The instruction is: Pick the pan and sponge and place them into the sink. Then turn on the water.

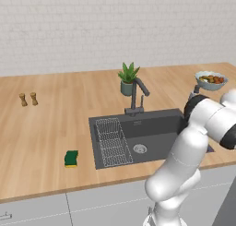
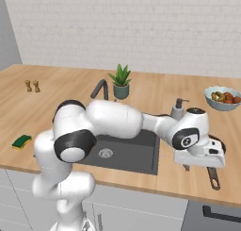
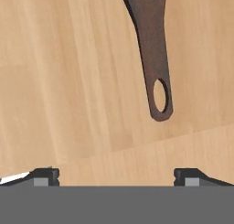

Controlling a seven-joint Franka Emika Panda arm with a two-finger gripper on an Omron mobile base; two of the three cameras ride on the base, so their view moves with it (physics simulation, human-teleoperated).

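The tool (image 3: 116, 176) is hovering low over the desk (image 1: 46, 128) to the right of the sink (image 1: 159, 128), its jaws spread wide and holding nothing. In the hand view the pan (image 3: 153, 58) is showing its long dark handle, with the hanging hole at the free end lying ahead of the fingertips (image 3: 45, 176) and a little toward the right one. From the right base view the pan is sitting on the desk just right of the sink, mostly hidden behind the hand, with its handle pointing toward the front edge.

The step in hand looks like reaching for the pan. To do it well, the tool is probably needing to move forward along the handle and centre it between the jaws, then come down and close on the solid stretch above the hole, not on the tip. Gripping nearer the bowl should keep the pan from tipping.

The sponge (image 1: 71, 158) is lying on the desk well left of the sink, untouched. The faucet (image 1: 137, 93) is standing dry behind the basin, beside a potted plant (image 1: 128, 78). A bowl of fruit (image 1: 211, 80) and two small shakers (image 1: 28, 99) are sitting on the wooden desk below a pale brick wall (image 1: 115, 26).
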